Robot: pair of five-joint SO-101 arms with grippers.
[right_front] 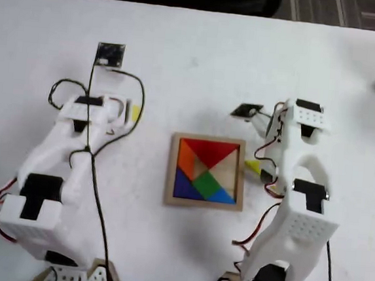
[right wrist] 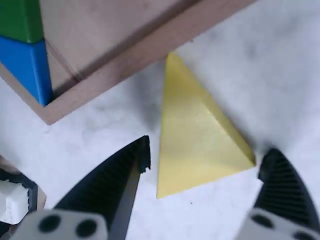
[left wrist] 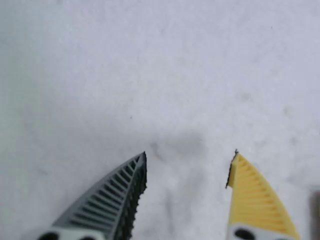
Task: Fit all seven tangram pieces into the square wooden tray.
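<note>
The yellow triangle lies flat on the white table, just right of the square wooden tray. The right gripper is open, one finger on either side of the triangle. The left gripper, also open, hangs over the table well left of the tray.

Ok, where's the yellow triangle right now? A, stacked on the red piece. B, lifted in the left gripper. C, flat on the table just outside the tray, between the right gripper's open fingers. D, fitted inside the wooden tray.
C: the yellow triangle lies flat on the table just outside the wooden tray rim, and the right gripper has one open finger on either side of it.
</note>
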